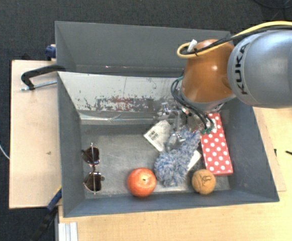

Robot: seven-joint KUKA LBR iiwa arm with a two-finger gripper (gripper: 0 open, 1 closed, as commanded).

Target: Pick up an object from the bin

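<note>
Gripper (177, 127) sits low toward the back right of the grey metal bin (70, 149). It is right over the upper end of a blue-grey fuzzy knitted cloth (175, 159). You cannot tell whether the gripper is open or closed, because the wrist cables and the gripper body crowd it.

Cloth lies on the bin floor, right of middle. A round red apple (141, 182) is against its lower left end. A small round brown ball (203, 181) is just beside its lower right. A flat red packet with white dots (217, 152) runs along its right side. A white printed paper tag (157, 133) lies at its upper left, next to the gripper. You cannot tell whether the tag is attached to the cloth. Dark sunglasses (92, 168) are well apart at the left wall.

Risks, as judgement:
- The cloth is limp and fluffy, so a shallow pinch may catch only the pile and slip free on the lift.
- A trailing lower end could drag the apple or roll the brown ball.
- The tag is close enough that you may grab paper instead of fabric.
- The packet's edge is close by and could be clipped or tilted.

Orientation: the cloth's long axis runs diagonally from upper right to lower left. Its narrow end is under the gripper and its broader, bunched end points toward the apple and the front wall. It lies flat.
</note>
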